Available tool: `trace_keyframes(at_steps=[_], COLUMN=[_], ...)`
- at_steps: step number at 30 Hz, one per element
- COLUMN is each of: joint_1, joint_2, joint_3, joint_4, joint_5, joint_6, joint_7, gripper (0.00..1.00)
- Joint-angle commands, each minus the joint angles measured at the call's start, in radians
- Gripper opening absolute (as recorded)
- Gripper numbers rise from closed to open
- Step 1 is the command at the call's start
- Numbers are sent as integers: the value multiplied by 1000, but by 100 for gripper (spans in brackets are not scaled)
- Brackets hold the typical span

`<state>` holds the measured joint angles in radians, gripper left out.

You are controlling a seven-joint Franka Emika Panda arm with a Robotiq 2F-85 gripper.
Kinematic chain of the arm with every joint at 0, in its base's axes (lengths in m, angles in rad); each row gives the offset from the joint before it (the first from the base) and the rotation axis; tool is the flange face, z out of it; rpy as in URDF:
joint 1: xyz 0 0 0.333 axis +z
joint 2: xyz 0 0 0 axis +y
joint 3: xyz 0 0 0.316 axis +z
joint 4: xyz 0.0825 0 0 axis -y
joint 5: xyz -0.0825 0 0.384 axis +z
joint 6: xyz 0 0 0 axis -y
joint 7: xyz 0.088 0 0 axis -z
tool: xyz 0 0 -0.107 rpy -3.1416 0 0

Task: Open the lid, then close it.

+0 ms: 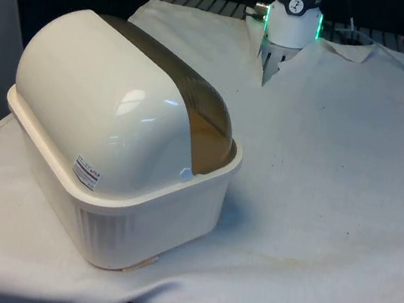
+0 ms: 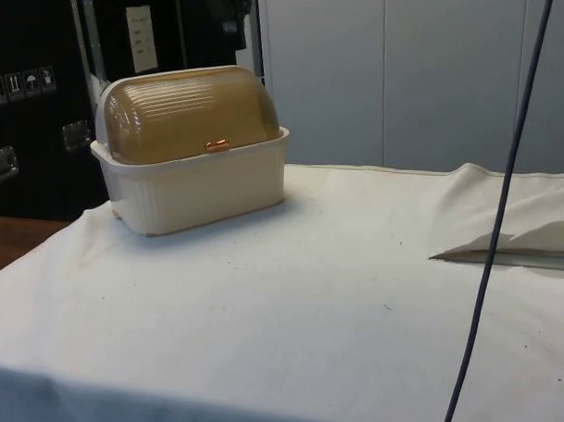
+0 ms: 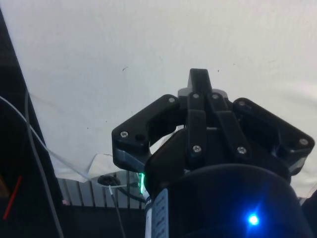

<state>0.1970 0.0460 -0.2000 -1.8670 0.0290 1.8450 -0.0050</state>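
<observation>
Bread box (image 1: pixel 119 161) up close, lid (image 2: pixel 193 111) down, handle (image 2: pixel 217 146) at its 3 o'clock; gripper (image 3: pixel 198 79) clenched, well apart.

White arm base (image 1: pixel 293 20) with a green-lit ring — black gripper (image 3: pixel 205 106), screw-studded linkages, fingers pressed together.
</observation>
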Motion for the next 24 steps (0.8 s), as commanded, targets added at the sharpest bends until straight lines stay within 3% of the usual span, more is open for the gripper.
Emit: trace_keyframes(at_steps=[1,10,11,12,20,21,22,24], joint_1=[2,2,0,1,2,0,2,2], joint_2=[-11,-32,-23,-37,-55,-47,-61,-66], joint_3=[1,4,3,4,7,6,9,10], joint_4=[-11,-53,-40,-67,-131,-120,-150,-167], joint_5=[-2,0,3,-4,-10,0,-11,-11], joint_6=[4,61,38,82,162,145,185,203], joint_7=[6,21,13,25,42,31,47,51], gripper=[0,0,0,0,0,0,0,0])
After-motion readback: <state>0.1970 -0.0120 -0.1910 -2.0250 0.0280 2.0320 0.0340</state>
